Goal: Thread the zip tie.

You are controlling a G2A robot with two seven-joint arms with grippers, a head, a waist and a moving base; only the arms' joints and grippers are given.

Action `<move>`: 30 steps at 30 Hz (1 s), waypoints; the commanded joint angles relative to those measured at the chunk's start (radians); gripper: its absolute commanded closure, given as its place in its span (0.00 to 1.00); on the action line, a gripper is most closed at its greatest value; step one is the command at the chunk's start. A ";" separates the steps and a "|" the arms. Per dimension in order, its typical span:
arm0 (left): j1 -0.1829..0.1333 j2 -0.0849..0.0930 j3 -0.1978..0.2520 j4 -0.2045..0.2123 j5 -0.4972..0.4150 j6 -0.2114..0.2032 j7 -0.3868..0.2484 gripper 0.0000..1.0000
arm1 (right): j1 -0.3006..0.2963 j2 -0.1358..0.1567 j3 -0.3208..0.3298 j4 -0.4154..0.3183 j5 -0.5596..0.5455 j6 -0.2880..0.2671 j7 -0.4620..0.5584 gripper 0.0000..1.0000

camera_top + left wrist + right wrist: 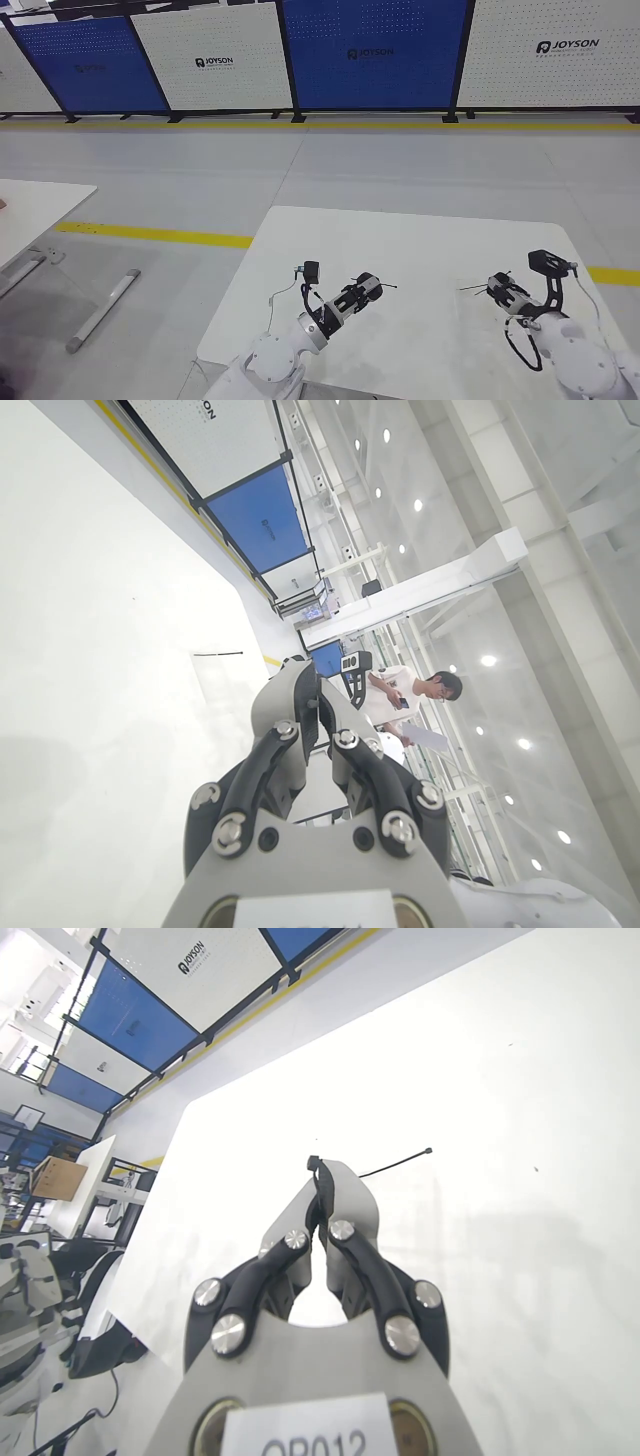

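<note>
My left gripper [368, 289] hovers over the white table [420, 240], left of the middle. It is shut [312, 682], and a short black zip tie end [386, 286] pokes from its tip toward the other arm. My right gripper [496, 286] sits near the right side and points back at it. It is shut [317, 1173] with a small black zip tie head [313, 1162] showing at its fingertips. A thin black zip tie strand [395, 1163] [218, 655] [472, 289] lies just beyond those tips. I cannot tell whether it rests on the table.
A wide bare stretch of table separates the two grippers. The table's far left corner [186, 1104] and left edge are nearby. Another white table [40, 200] stands off to the left, and blue and white panels [370, 55] line the floor beyond.
</note>
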 commanded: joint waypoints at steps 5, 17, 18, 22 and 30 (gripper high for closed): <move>0.000 0.000 0.000 0.000 0.000 0.000 0.000 1.00 | -0.034 -0.004 0.001 -0.033 -0.022 -0.033 -0.115 1.00; 0.000 0.000 0.000 0.000 0.000 0.000 0.000 1.00 | -0.279 -0.009 0.121 -0.167 0.119 -0.270 -0.372 1.00; 0.000 0.000 0.000 0.000 0.000 0.000 0.000 1.00 | -0.290 -0.010 0.119 -0.159 0.134 -0.305 -0.372 1.00; 0.000 0.000 0.000 0.000 0.000 0.000 0.000 1.00 | -0.275 -0.012 0.102 -0.101 0.175 -0.343 -0.305 1.00; 0.000 0.000 0.000 0.000 0.000 0.000 0.000 1.00 | -0.275 -0.012 0.102 -0.101 0.175 -0.343 -0.305 1.00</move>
